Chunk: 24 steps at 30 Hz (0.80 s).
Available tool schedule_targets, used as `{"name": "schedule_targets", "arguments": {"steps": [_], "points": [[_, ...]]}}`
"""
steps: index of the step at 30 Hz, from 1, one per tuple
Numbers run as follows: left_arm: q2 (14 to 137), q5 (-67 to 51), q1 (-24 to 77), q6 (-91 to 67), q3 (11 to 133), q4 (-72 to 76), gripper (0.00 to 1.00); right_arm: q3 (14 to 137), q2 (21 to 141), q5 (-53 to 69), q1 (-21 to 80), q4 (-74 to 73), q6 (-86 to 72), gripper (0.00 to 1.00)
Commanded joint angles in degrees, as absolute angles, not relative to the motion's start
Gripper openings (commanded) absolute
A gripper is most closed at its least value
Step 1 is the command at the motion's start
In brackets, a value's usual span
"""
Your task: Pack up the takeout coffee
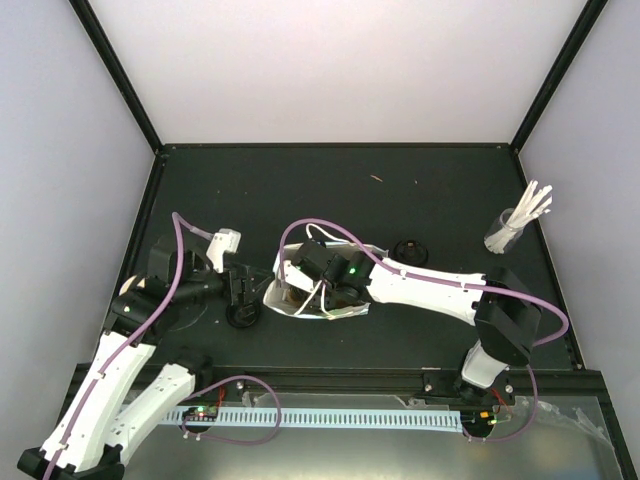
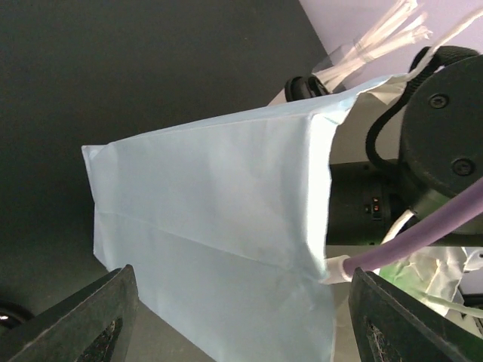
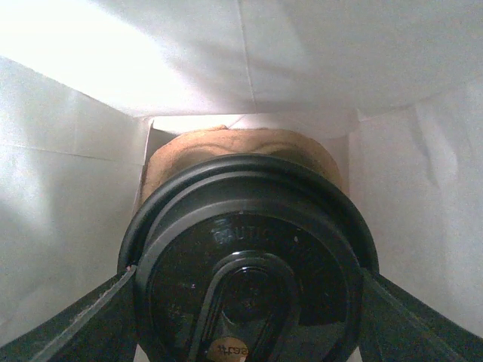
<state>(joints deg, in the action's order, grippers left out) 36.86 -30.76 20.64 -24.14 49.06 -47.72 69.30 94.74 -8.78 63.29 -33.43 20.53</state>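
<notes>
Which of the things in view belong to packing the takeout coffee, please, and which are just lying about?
Job in hand: lidded cup held by the right gripper; brown pulp carrier behind it; light-blue paper bag around both; probably the two black lids outside the bag.
Lying about: glass of white sticks; small brown scrap at the far side.
</notes>
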Motion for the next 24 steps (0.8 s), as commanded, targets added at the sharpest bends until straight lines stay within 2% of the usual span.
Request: {"name": "schedule_targets", "arguments": {"steps": [1, 24], "points": [[36.66, -33.21, 20.57, -23.36, 50.29, -44.47, 0.79, 67.51, 97.25, -8.97, 62.66, -37.95, 21.42, 0.48], [37.44, -27.28, 20.57, -16.32, 52.49, -43.15, 0.83, 60.17, 92.83, -10.69, 63.21, -30.65, 24.85, 0.48]]}}
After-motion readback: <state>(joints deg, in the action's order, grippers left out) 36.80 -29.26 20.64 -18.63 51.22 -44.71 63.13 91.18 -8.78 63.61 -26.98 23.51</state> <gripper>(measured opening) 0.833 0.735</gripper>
